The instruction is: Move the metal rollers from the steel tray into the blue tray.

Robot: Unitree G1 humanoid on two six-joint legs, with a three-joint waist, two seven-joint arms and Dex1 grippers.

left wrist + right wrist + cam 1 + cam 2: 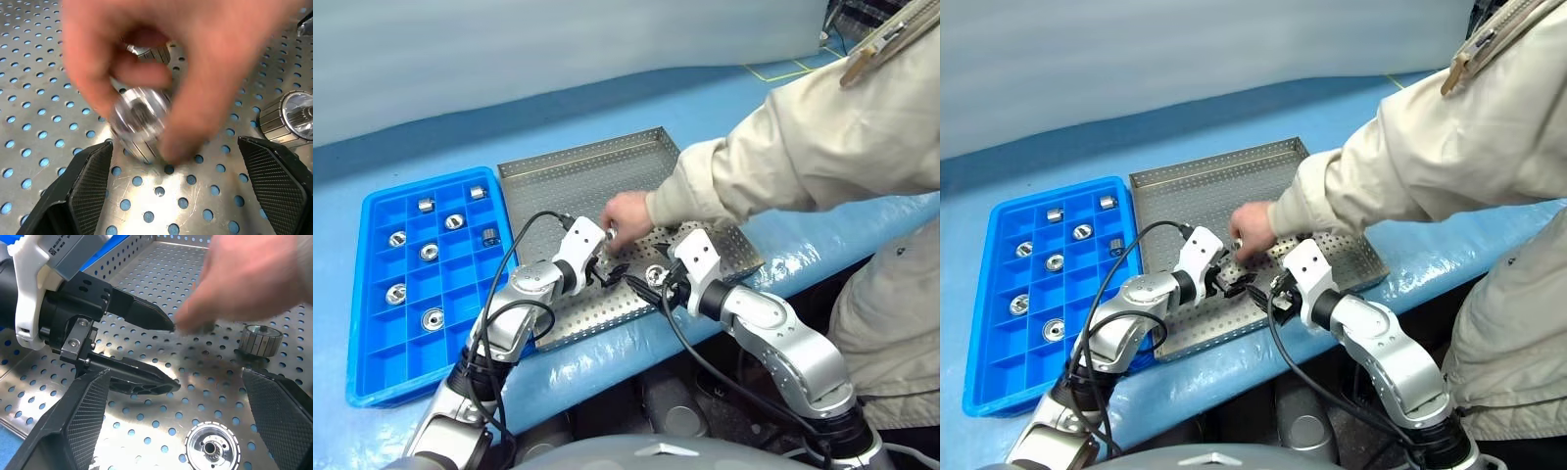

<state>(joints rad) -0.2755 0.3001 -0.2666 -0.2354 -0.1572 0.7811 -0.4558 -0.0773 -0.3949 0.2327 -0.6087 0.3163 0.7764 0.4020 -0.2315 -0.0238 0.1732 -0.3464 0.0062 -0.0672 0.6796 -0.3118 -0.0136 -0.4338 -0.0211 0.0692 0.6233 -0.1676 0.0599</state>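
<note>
— Where are the pincers?
— Left pincer (166,196) and right pincer (195,431) gape empty over the steel tray (578,176).
— And the metal rollers (213,448)?
— A person's hand (626,212) holds one between the left fingers; others lie beside — more in the blue tray (372,284).

We see even, cool overhead light across the bench, with soft glare on the blue film at the table (607,352) edge, toward six o'clock of the steel tray (578,176). In the left wrist view the person's hand (161,63) and the metal roller (139,120) it pinches are smeared by motion blur, while the perforated sheet stays sharp. In the right wrist view the hand is likewise blurred, and bright reflections sit on the tray floor.
</note>
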